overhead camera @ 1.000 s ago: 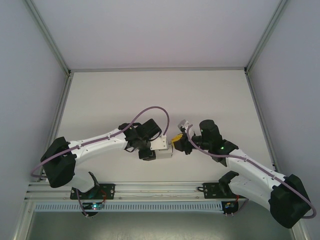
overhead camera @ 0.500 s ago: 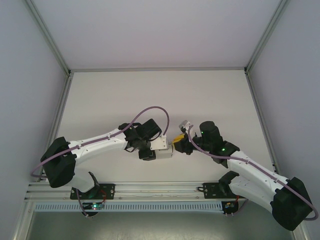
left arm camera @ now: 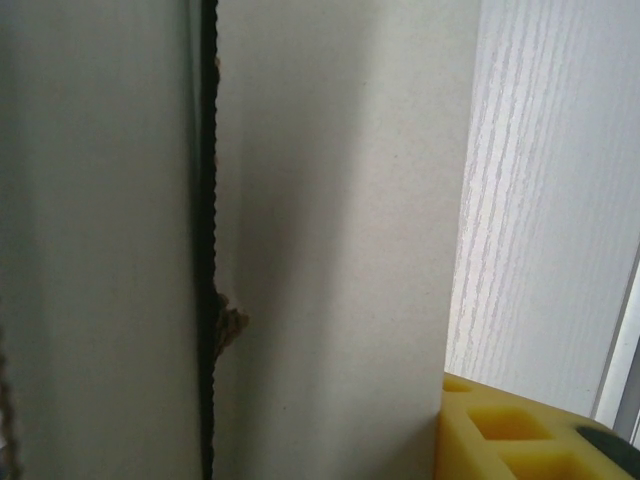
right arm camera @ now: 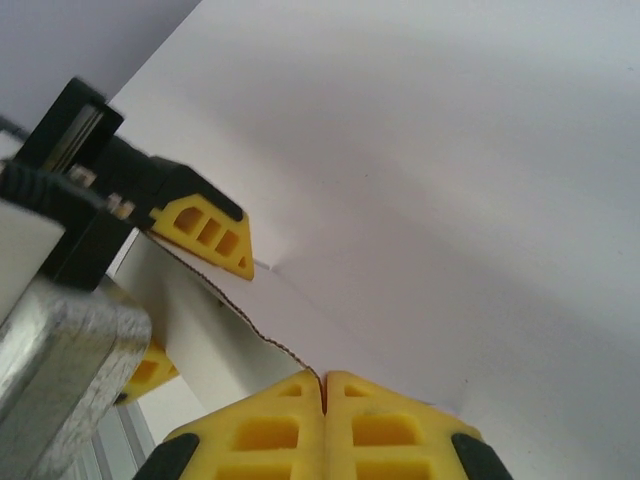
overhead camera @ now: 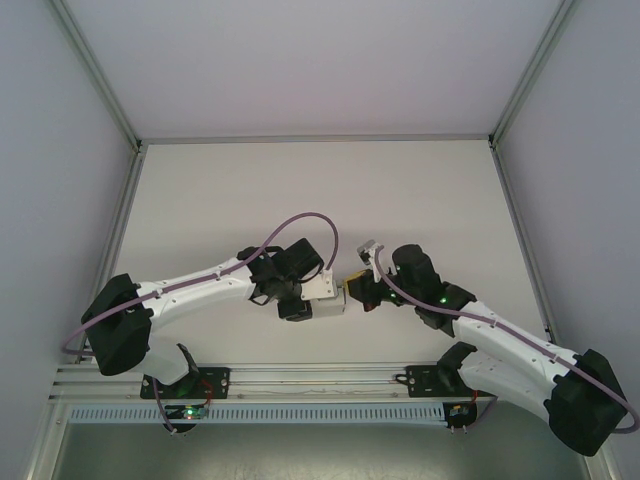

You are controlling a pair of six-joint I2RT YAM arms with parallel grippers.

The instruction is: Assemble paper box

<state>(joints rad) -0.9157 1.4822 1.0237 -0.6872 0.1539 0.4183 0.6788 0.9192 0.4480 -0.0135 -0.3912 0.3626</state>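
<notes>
Right hand (right arm camera: pixel 322 400), yellow pads (right arm camera: pixel 265 435) together at paper box (right arm camera: pixel 420 200) edge, wrist view.

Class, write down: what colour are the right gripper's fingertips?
Yellow, clearest in the right wrist view, where the right gripper meets the white paper box.

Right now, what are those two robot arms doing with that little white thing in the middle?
They're working together on a small white paper box near the front of the table. The left arm holds the box in its jaws, a yellow finger on either side. The right arm has its jaws shut, and their yellow tips sit right against the box's rough edge, perhaps to nudge a flap. I can't tell how far the folding has got.
</notes>
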